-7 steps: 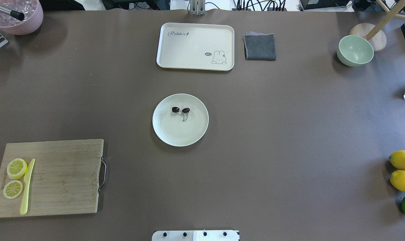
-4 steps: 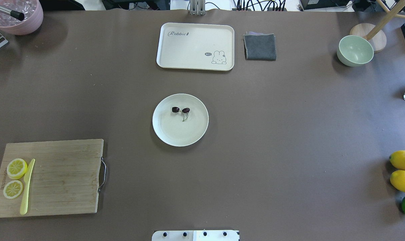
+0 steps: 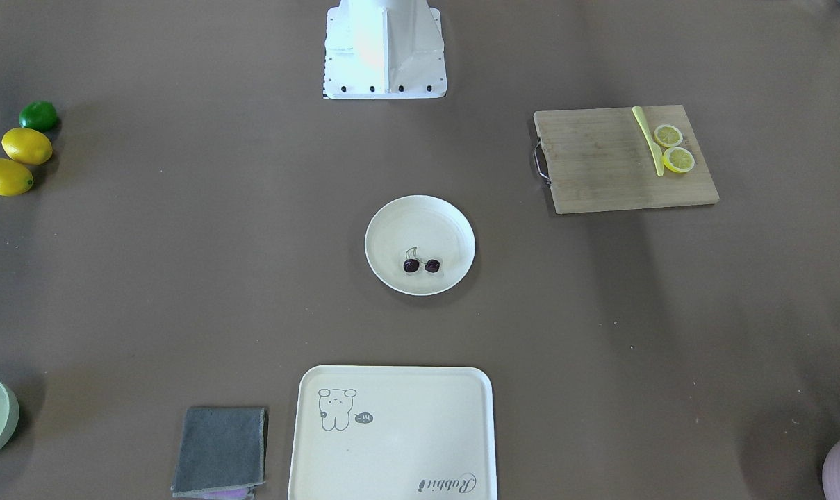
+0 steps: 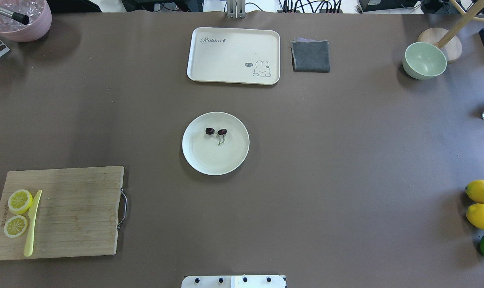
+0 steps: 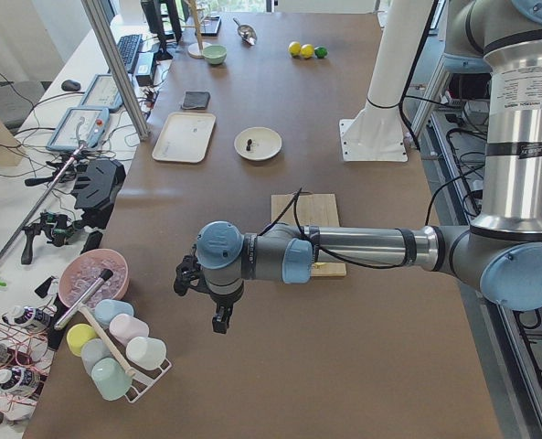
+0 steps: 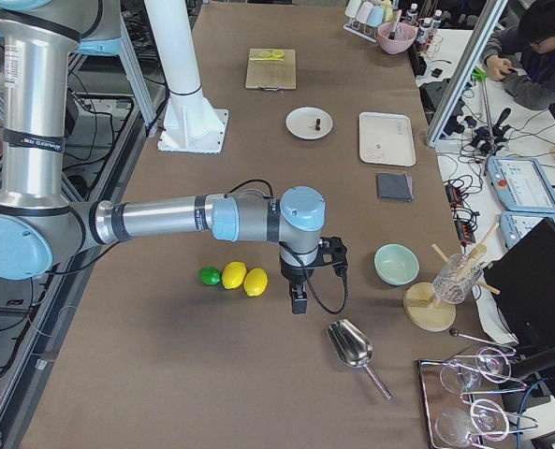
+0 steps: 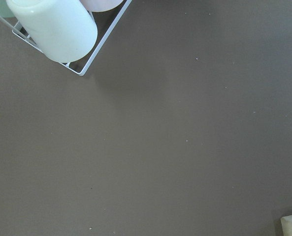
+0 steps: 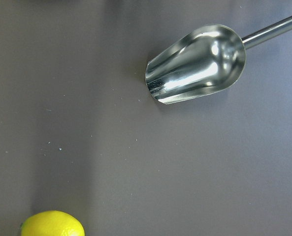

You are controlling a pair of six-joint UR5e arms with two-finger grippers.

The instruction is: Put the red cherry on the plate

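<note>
The red cherry [image 4: 209, 131], two dark maroon fruits on one green stem, lies inside the cream-white plate [image 4: 213, 160] at the table's middle, on its far half from the robot. The front-facing view shows the same cherry [image 3: 410, 265] on that plate [image 3: 420, 217]. Neither gripper is near it. My left gripper [image 5: 220, 320] hangs over the table's left end beside a cup rack. My right gripper [image 6: 299, 301] hangs over the right end by the lemons. Both show only in the side views, so I cannot tell whether they are open or shut.
A cream tray [image 4: 233, 55] and grey cloth [image 4: 310, 56] lie beyond the plate. A cutting board [image 4: 65, 212] with lemon slices and a yellow knife is at near left. A green bowl [image 4: 424, 61], lemons [image 4: 482, 191], a lime and a metal scoop [image 8: 197, 64] are at right.
</note>
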